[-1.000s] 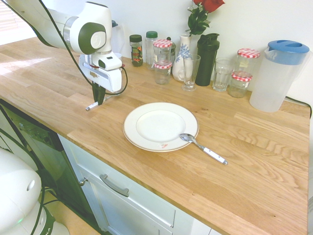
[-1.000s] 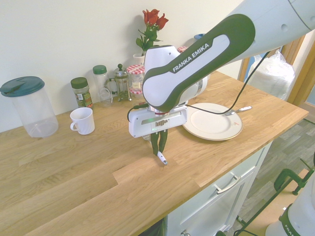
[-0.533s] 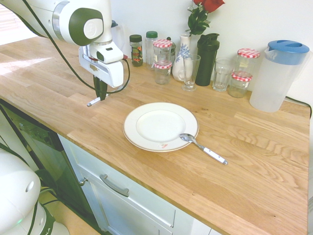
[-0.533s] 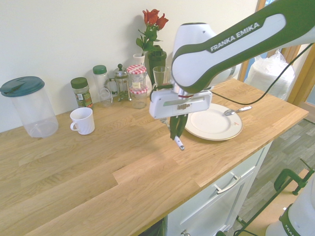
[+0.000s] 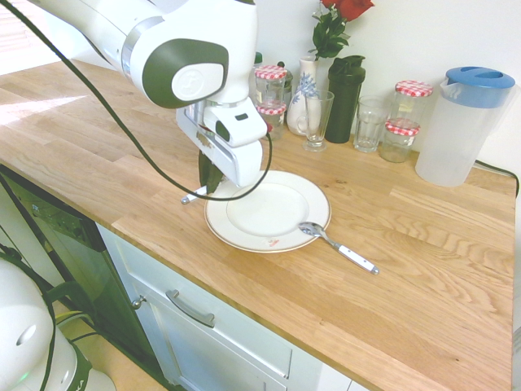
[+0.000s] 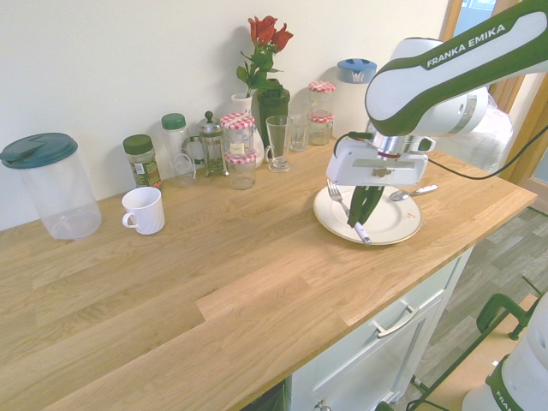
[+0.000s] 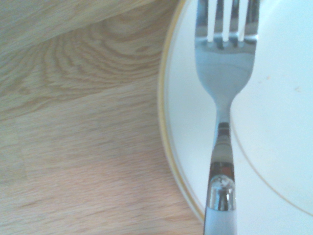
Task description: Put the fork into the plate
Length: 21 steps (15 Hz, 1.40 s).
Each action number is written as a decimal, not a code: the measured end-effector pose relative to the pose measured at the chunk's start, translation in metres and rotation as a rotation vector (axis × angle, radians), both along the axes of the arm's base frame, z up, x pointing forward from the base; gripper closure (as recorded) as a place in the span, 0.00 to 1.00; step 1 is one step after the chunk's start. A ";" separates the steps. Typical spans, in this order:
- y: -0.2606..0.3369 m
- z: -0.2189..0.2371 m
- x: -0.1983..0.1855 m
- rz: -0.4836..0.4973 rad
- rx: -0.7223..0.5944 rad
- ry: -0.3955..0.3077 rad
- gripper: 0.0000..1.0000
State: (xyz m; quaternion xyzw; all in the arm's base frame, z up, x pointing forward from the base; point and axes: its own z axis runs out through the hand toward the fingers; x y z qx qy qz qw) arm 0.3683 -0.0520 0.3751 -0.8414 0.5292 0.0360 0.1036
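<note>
Gripper [image 6: 363,205] clamped on the fork [image 6: 347,211] at its white handle, held aloft over the plate [image 6: 396,227] edge; light, stiff, slick metal; best gripped mid-handle, set down gently

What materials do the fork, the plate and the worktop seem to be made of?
Fork: shiny metal head with reflections; white handle, probably plastic.
Plate: glossy white, likely glazed ceramic, thin gold rim line.
Worktop: wood with visible grain and joined strips, smooth finish.
</note>
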 end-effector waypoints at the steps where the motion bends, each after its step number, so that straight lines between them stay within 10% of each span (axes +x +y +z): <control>1: -0.010 -0.002 -0.003 -0.008 0.010 -0.001 1.00; 15: -0.068 -0.039 0.004 -0.108 0.115 0.060 1.00; 16: -0.070 -0.039 0.005 -0.111 0.121 0.064 0.00; 21: -0.075 -0.038 0.005 -0.114 0.142 0.069 0.00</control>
